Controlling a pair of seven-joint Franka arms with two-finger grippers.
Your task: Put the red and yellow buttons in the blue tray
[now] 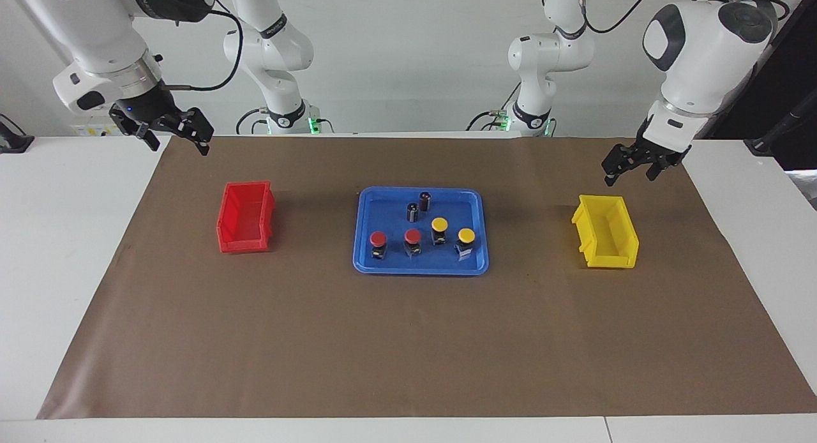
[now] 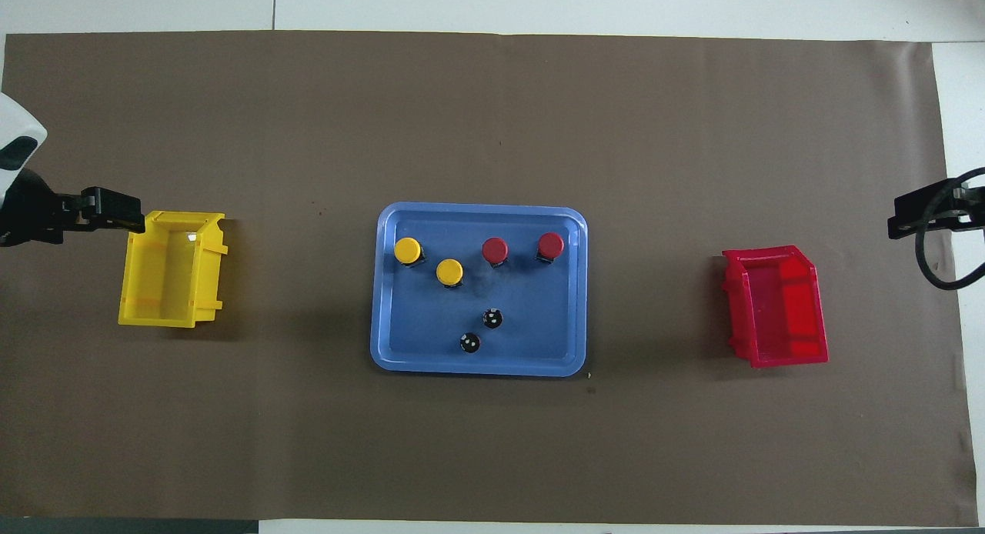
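Blue tray (image 1: pixel 364 251) mid-bench holds all four red and yellow buttons (image 1: pixel 413 237) in a row, two dark cylinders (image 1: pixel 425 201) nearer the robots. Left claw (image 1: pixel 635 167) spread open, empty, raised by the yellow bin (image 1: pixel 606 232). Right claw (image 1: pixel 171 131) open, empty, waiting high by the middle of the mat's side edge near the red bin (image 1: pixel 246 216).

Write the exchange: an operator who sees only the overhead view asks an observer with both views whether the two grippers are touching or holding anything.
Operator: Is the left gripper touching the yellow bin?
Observer: No. It hangs in the air, well above the bin's rim, fingers open and empty.
Operator: And the right gripper, at the edge of my view?
Observer: It is raised by the middle of the brown mat's right edge, near the red bin but clear of it, fingers open, holding nothing.
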